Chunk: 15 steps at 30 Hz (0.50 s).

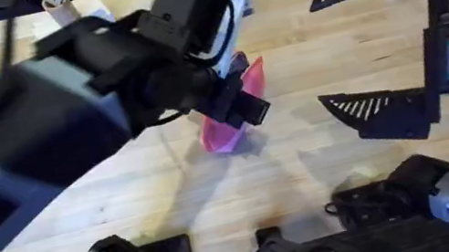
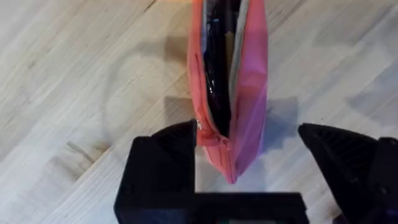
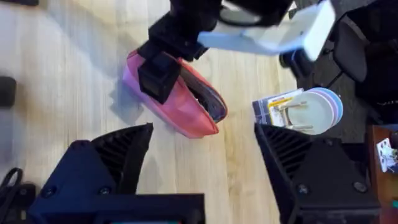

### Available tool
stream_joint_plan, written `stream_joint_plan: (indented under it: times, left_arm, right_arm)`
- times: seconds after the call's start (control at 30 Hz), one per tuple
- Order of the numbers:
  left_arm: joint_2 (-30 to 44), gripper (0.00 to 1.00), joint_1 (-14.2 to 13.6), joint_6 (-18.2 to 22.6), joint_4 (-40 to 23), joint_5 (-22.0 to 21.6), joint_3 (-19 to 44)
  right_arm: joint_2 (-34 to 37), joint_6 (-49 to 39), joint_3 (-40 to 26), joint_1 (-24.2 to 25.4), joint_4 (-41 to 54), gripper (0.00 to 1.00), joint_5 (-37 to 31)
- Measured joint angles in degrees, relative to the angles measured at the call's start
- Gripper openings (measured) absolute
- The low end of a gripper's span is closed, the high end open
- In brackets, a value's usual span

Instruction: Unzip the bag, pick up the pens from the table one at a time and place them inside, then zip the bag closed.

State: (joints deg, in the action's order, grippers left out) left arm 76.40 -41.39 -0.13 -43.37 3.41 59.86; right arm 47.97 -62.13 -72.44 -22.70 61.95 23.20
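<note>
Bag (image 1: 229, 125): pink soft pouch, lying near middle of worktop (image 1: 81, 207), well apart from every edge. Zip looks open along most of the top; dark inside shows in left wrist view (image 2: 217, 81), w/ what may be a dark pen in there, can't be sure.
Left gripper (image 2: 249, 162): low over the bag's near end, fingers wide, one finger (image 2: 165, 155) touching or just beside the zip-side corner, other finger (image 2: 348, 162) off to the far side, apart from the fabric. Holding nothing as far as I can tell.
Right gripper (image 1: 363, 41): raised, toward the right edge of worktop, fingers wide, empty; bag well apart from it, seen ahead in its wrist view (image 3: 174, 102).
Pens on worktop: none I can make out.
Handling: bag prob. light, floppy fabric; will fold and slide on the smooth wood if pulled from one side only. Not fragile.
Where to grip: pinch the fabric end by the zip stop w/ one gripper to anchor it; the other takes the zip pull, which is small and hard to make out here.
Risk: bag drags along instead of zip running; mouth sags shut.
Stage (judgement): filling about done, closing zip likely next.
</note>
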Motion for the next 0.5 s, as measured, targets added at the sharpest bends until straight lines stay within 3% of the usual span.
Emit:
stream_joint_plan:
  times: [0.5]
  left_arm:
    - [-6.82, 0.993, 0.0, 3.96, -7.88, -3.88, 0.0]
  right_arm:
    - [0.0, 0.0, 0.0, 0.0, 0.0, 0.997, 0.02]
